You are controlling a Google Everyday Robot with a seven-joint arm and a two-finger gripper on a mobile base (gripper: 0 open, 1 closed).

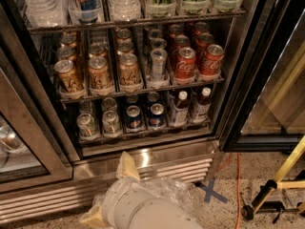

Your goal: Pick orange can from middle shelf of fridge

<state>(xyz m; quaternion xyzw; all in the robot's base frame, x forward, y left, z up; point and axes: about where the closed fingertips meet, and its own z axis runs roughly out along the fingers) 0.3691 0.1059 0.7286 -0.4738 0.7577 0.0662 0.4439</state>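
Three lanes of bronze cans fill the left of the middle shelf (143, 92) in the fridge (157, 152), the orange can (128, 70) fronting the third lane. The gripper (127, 165) sits low by the base grille (167, 171), well below the can and apart from it; it is fully open.

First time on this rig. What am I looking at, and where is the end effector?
One camera looks down into a fridge. The white tube at the bottom edge is the robot's arm; its end effector sits low, before the base grille, below every shelf, and no can shows in it. The middle shelf holds orange cans on the left, then slim silver cans, then red cans. Water bottles stand above; blue cans and small bottles below.
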